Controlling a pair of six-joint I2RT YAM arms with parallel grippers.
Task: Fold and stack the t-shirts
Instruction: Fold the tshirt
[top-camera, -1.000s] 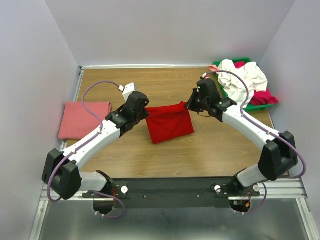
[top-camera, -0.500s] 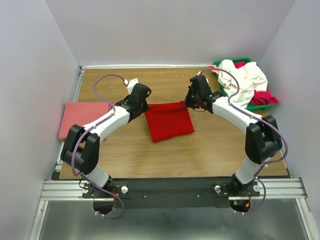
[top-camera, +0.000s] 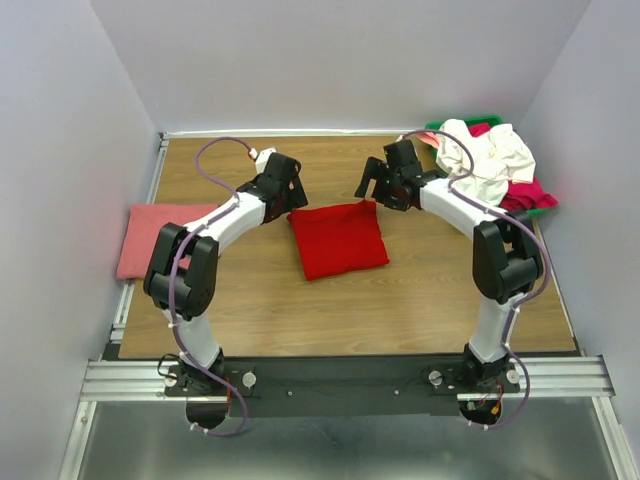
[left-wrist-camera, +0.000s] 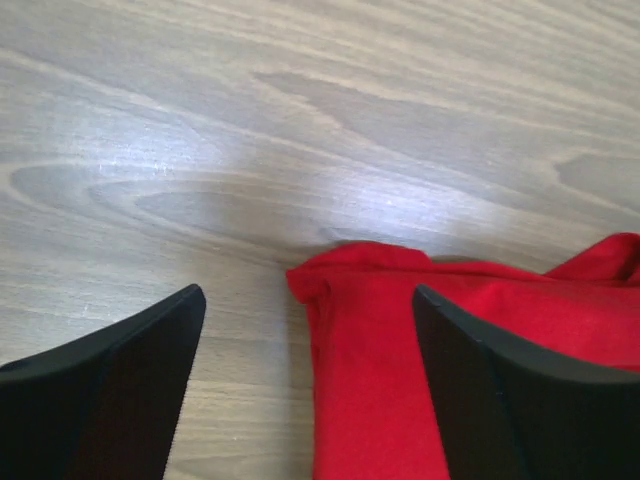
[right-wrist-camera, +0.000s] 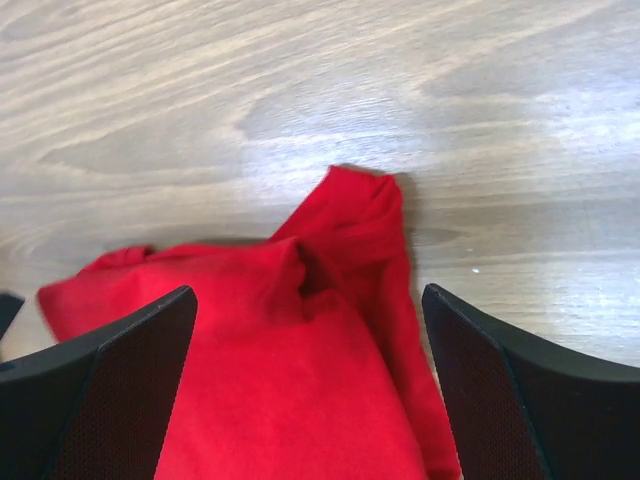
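The left arm and right arm share one build: rounded white link shells between bulky black joint housings. A lilac cable loops along each arm. Both bases sit on a black plate across a silver slotted rail, with pale round knobs. The left fingers are matt black wedges. The right fingers show a fine dotted texture.
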